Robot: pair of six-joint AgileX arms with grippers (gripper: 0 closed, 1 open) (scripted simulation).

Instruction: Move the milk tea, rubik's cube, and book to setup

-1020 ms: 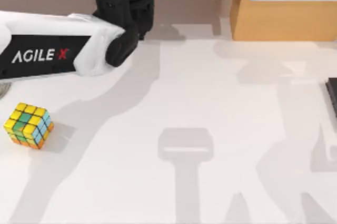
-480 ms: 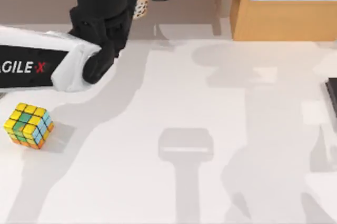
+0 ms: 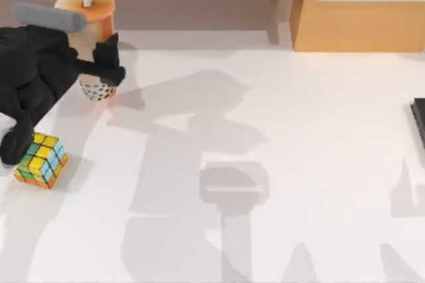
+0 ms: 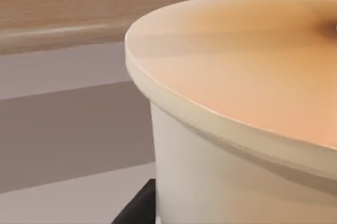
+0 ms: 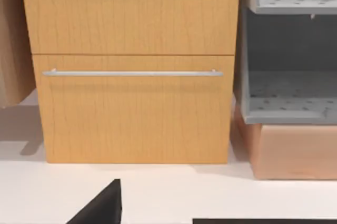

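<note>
Rendered office-like room; white table (image 3: 279, 137); wooden drawer cabinet (image 5: 134, 66)

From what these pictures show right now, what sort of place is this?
Probably a rendered home or office desk: a white table with a wooden drawer cabinet and grey shelves behind it. A milk tea and a rubik's cube sit near the left gripper.

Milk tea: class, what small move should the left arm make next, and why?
Probably keep the left tool closed and carry the drink away: it grips the milk tea, which seems to stand upright on the table near the rubik's cube.
</note>
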